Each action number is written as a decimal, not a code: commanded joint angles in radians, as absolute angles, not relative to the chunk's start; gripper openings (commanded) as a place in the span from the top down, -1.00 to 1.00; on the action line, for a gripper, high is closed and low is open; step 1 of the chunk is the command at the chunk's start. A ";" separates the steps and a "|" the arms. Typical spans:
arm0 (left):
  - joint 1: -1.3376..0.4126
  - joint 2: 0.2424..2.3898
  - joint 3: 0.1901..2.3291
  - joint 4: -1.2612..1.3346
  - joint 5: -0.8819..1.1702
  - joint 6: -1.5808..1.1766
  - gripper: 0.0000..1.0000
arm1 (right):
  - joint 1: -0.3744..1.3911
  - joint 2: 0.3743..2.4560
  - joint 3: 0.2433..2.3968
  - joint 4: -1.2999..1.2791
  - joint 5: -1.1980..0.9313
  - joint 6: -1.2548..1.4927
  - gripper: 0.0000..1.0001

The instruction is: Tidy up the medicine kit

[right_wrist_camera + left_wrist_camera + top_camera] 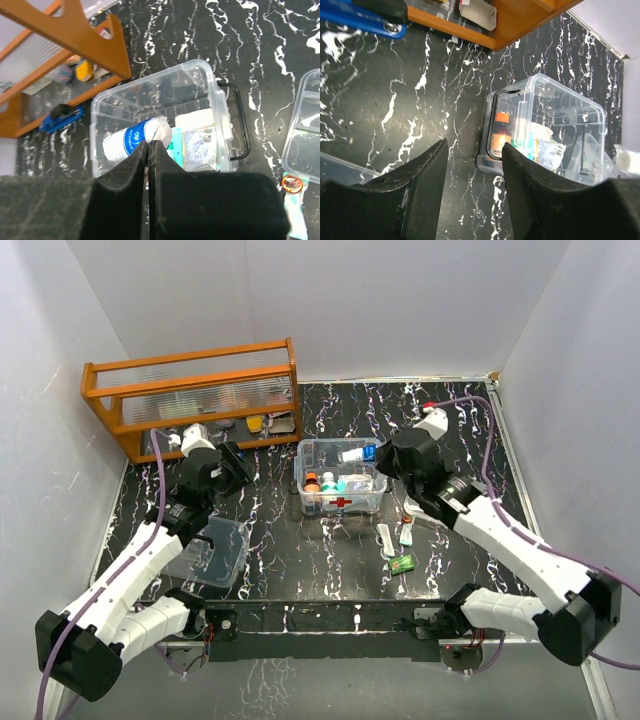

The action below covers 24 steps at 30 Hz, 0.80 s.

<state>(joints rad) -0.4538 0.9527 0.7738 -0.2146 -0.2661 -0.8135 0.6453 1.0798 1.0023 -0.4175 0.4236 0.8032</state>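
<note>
Black table top point(300, 585) veined with white, closed in by plain white walls point(400, 300). An orange wooden rack point(190, 390) stands at the far left corner.

Medicine kit point(340, 478): clear box, mid-table, upright, lid off, red cross facing the arm bases. A dark handle shows on its end in both wrist views. Inside it:
- an orange-capped bottle point(501, 135), upright at the left end
- pale packets beside it, too blurred to name

The clear lid point(212, 552) lies flat on the table, well to the left of the box and partly under the left arm.

Left gripper point(474, 146): jaws apart with nothing between them. It hangs over bare table between the rack and the kit's left end.

Right gripper point(148, 143): fingers pressed tight together on the end of a blue-labelled bottle. It is poised over the kit's far right corner.

Loose on the table, just in front of the kit's right end: a white tube point(386, 539), a small bottle point(406, 530) and a green packet point(403, 563).
</note>
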 commanded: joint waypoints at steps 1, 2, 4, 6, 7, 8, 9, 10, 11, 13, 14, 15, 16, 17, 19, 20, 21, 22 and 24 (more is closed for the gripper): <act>-0.429 0.971 0.837 -0.225 -0.252 -0.616 0.07 | 0.632 1.191 1.087 -0.393 0.504 0.703 1.00; -0.425 0.977 0.839 -0.214 -0.245 -0.590 0.07 | 0.630 1.234 1.100 -0.392 0.509 0.695 1.00; -0.412 0.988 0.839 -0.196 -0.228 -0.556 0.06 | 0.628 1.294 1.118 -0.380 0.520 0.680 1.00; -0.399 1.003 0.830 -0.182 -0.206 -0.541 0.05 | 0.627 1.353 1.138 -0.365 0.528 0.672 1.00; -0.392 1.009 0.824 -0.171 -0.194 -0.539 0.05 | 0.626 1.382 1.149 -0.357 0.531 0.670 1.00; -0.384 1.017 0.818 -0.164 -0.181 -0.538 0.05 | 0.626 1.409 1.161 -0.347 0.537 0.668 1.00; -0.376 1.023 0.812 -0.157 -0.168 -0.539 0.05 | 0.626 1.432 1.170 -0.334 0.543 0.665 1.00; -0.370 1.028 0.807 -0.151 -0.158 -0.540 0.05 | 0.625 1.456 1.177 -0.320 0.547 0.664 1.00; -0.363 1.034 0.802 -0.147 -0.154 -0.539 0.05 | 0.626 1.478 1.185 -0.304 0.551 0.658 1.00; -0.356 1.040 0.802 -0.151 -0.158 -0.537 0.05 | 0.626 1.517 1.194 -0.275 0.563 0.654 1.00; -0.353 1.038 0.800 -0.152 -0.165 -0.536 0.05 | 0.626 1.533 1.197 -0.265 0.573 0.653 1.00; -0.350 1.037 0.800 -0.151 -0.170 -0.532 0.04 | 0.626 1.551 1.199 -0.253 0.580 0.651 1.00; -0.348 1.035 0.797 -0.149 -0.173 -0.529 0.04 | 0.625 1.566 1.200 -0.243 0.588 0.648 1.00; -0.347 1.033 0.797 -0.150 -0.178 -0.527 0.04 | 0.626 1.584 1.204 -0.238 0.594 0.646 1.00; -0.344 1.033 0.798 -0.150 -0.184 -0.523 0.04 | 0.624 1.614 1.213 -0.230 0.596 0.638 1.00; -0.342 1.034 0.798 -0.152 -0.187 -0.522 0.04 | 0.624 1.629 1.220 -0.227 0.595 0.635 1.00; -0.342 1.033 0.799 -0.153 -0.191 -0.522 0.04 | 0.623 1.643 1.225 -0.226 0.593 0.629 1.00; -0.341 1.034 0.797 -0.153 -0.192 -0.520 0.04 | 0.624 1.653 1.228 -0.219 0.593 0.622 1.00; -0.339 1.034 0.797 -0.151 -0.193 -0.520 0.04 | 0.624 1.669 1.228 -0.197 0.601 0.613 1.00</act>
